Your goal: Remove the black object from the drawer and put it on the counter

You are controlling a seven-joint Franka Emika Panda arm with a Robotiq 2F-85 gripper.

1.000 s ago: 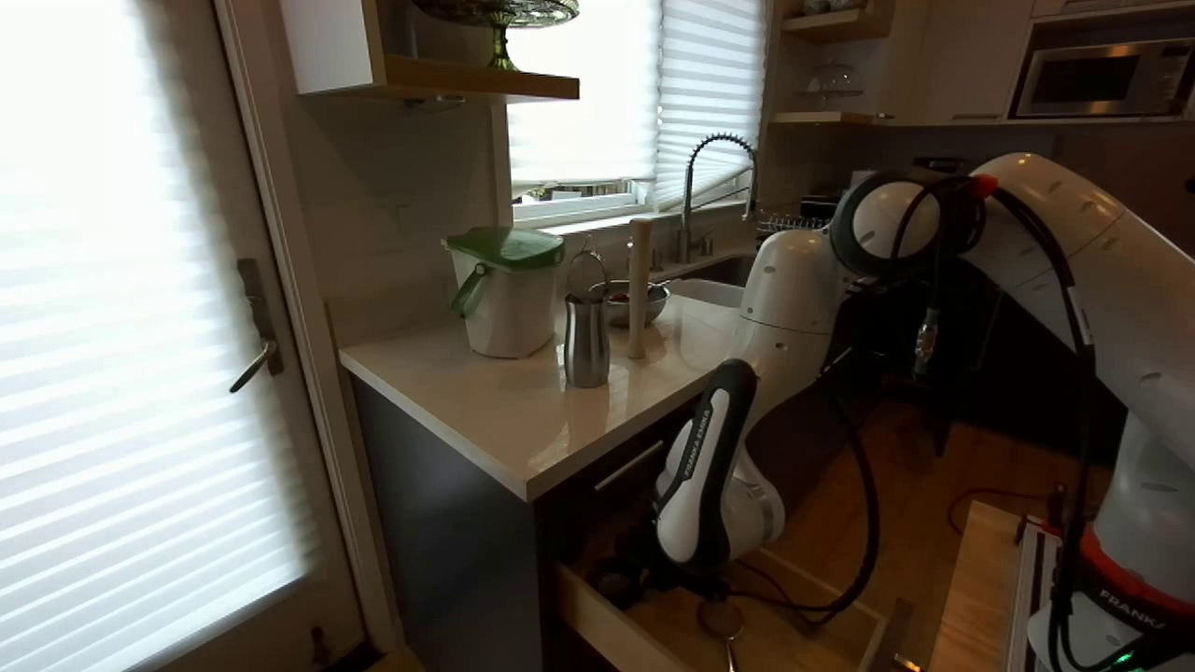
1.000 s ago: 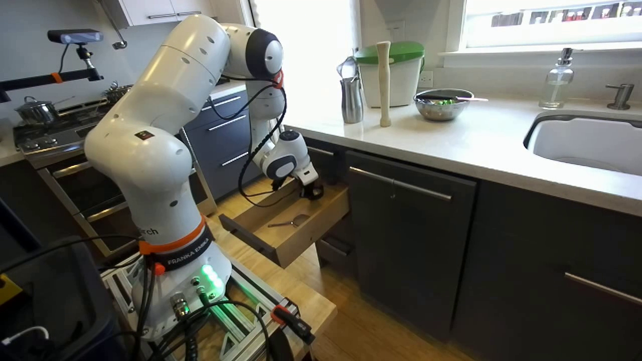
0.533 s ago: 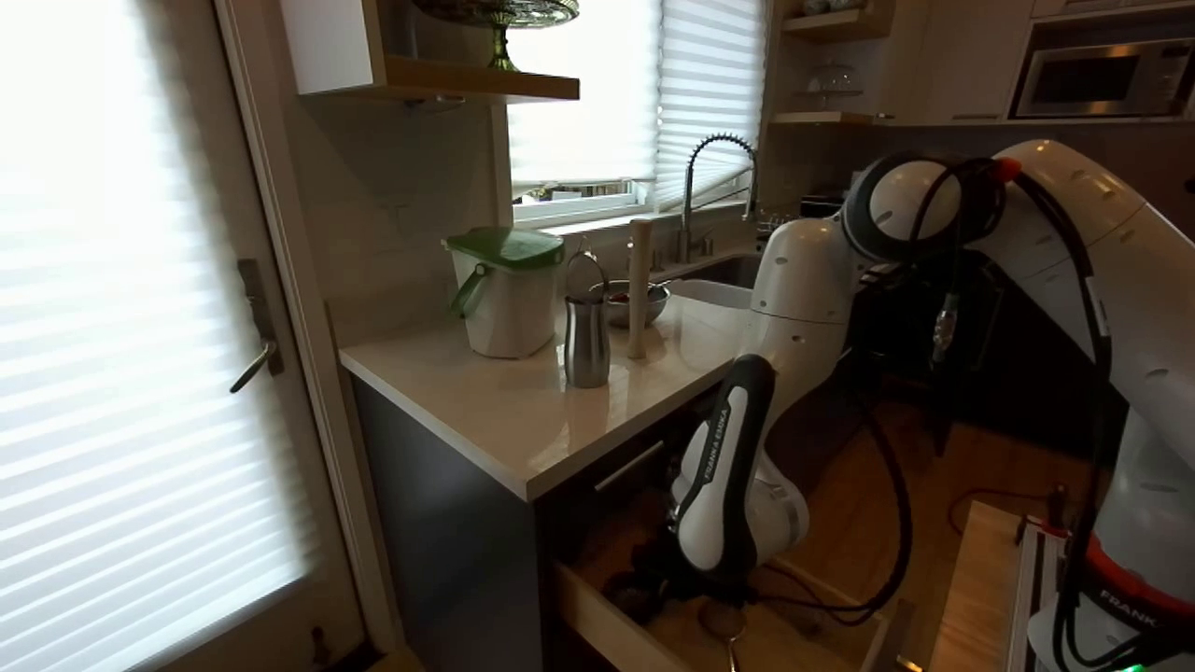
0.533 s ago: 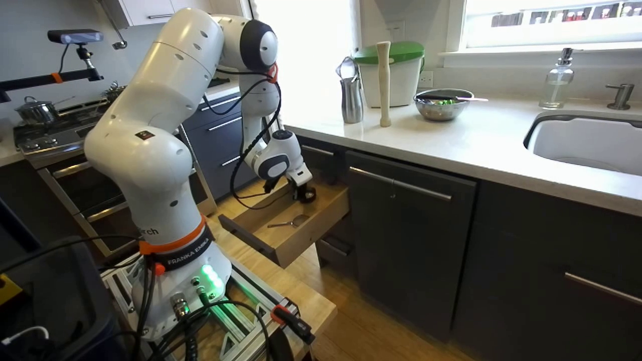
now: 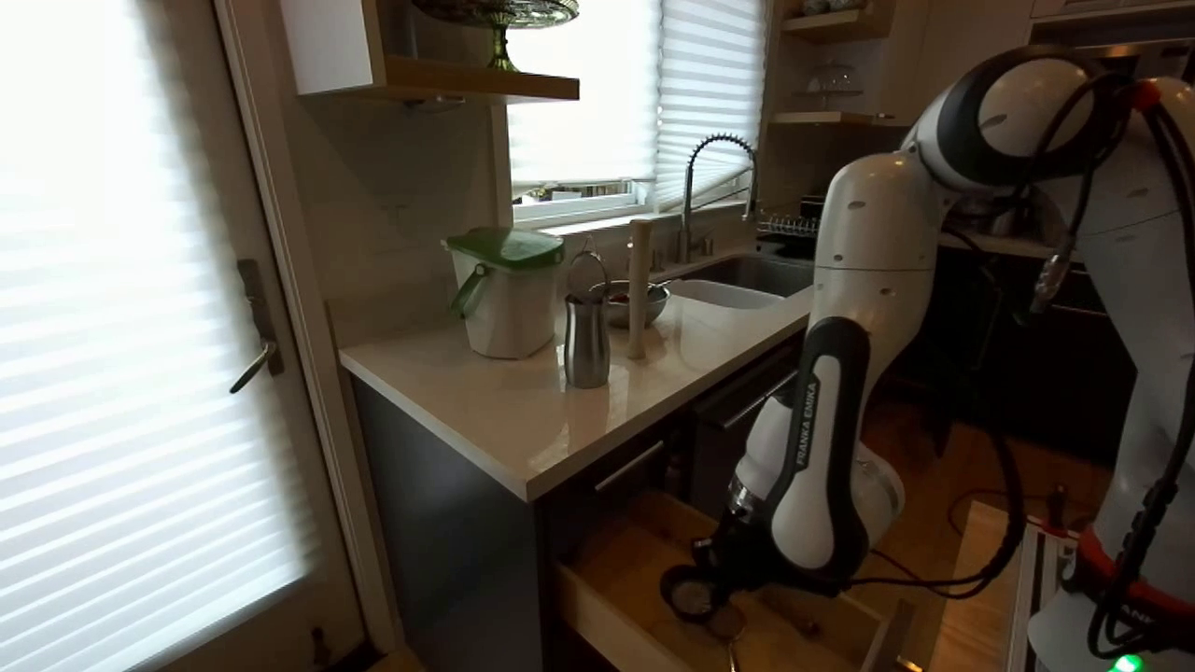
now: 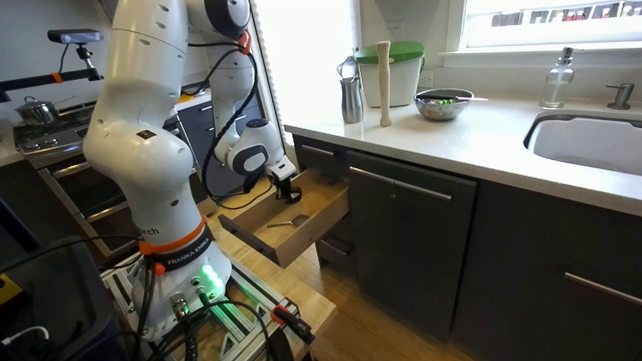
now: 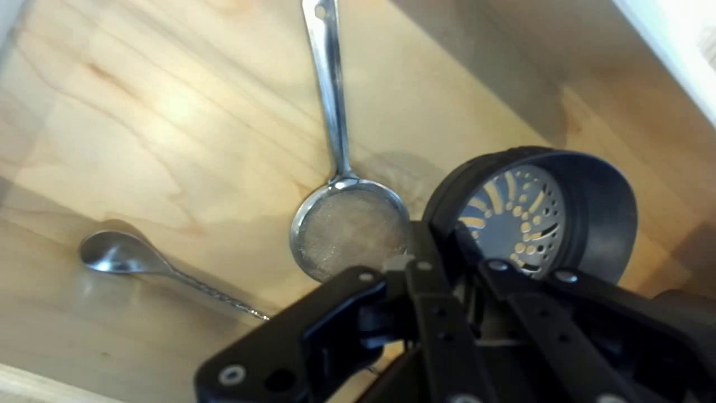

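The black object [image 7: 607, 218] is a round black ring with a slotted metal disc inside. It shows in both exterior views [image 5: 668, 594] [image 6: 299, 194]. My gripper [image 7: 447, 238] is shut on the near rim of its wall in the wrist view. The gripper [image 5: 714, 571] hangs inside the open drawer [image 5: 611, 616], and the object appears to be held above the drawer floor, tilted. In an exterior view the gripper [image 6: 286, 189] is by the drawer's far side wall. The pale counter [image 6: 491, 145] is higher than the drawer; it also shows in an exterior view [image 5: 457, 392].
A small mesh strainer [image 7: 349, 232] and a twisted-handle spoon [image 7: 120, 254] lie in the drawer. On the counter stand a white bin with green lid [image 5: 509, 299], a metal cup [image 5: 586, 345], a wooden muddler [image 6: 384, 82] and a metal bowl [image 6: 441, 110].
My gripper has moved with the black object away from the drawer's back, towards the robot base. The arm's elbow has risen. The drawer and counter things have not moved.
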